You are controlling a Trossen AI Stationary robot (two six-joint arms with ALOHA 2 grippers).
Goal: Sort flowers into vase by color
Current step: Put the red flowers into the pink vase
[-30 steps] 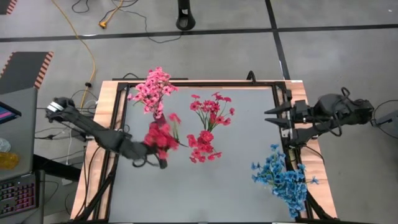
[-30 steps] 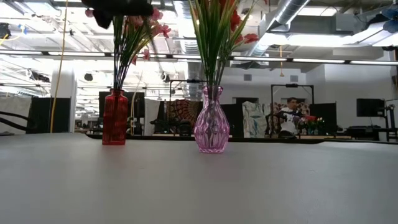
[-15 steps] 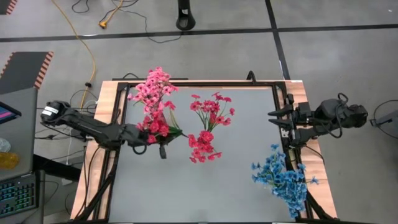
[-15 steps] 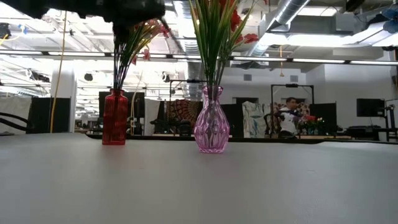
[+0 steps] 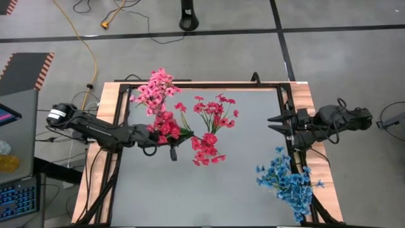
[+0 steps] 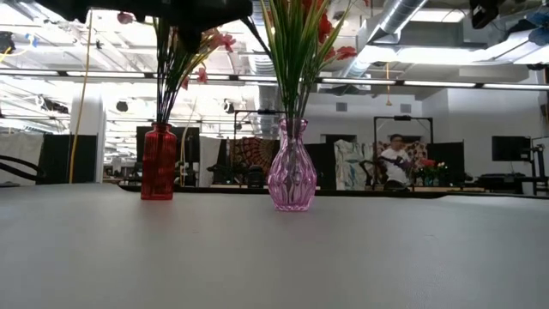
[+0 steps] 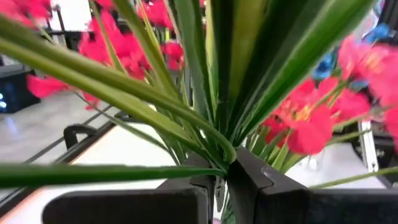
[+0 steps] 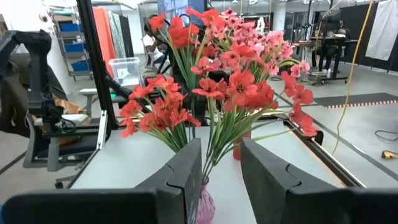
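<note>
My left gripper (image 5: 166, 140) (image 7: 217, 186) is shut on a red flower sprig (image 5: 166, 125), held above the table between two vases. Pink flowers (image 5: 154, 88) stand in a red vase (image 6: 159, 163) at the far left. Red flowers (image 5: 212, 126) stand in a pink glass vase (image 6: 290, 167) near the table's middle. A bunch of blue flowers (image 5: 288, 180) is at the table's near right; what it stands in does not show. My right gripper (image 5: 278, 120) (image 8: 217, 180) hovers open at the right edge, pointing toward the pink vase. My left gripper pinches the sprig between its two fingers where the green stems and leaves come together (image 7: 219, 158). The fingers lie about level. The sprig is lifted clear of the table, and its leaves and red blossoms (image 7: 298, 124) fan out beyond the fingertips.
A black frame (image 5: 190, 84) runs along the table's edges, with wooden borders (image 5: 104, 107) at the left and right. The grey tabletop (image 5: 202, 196) in front of the vases holds nothing. People sit in the room (image 6: 395, 159) beyond the table.
My left gripper has carried the red sprig toward the table's right and a little toward its far edge, closer to the pink vase, turning as it went; the sprig stays clear of the table. My right arm has sunk a little at the right edge.
</note>
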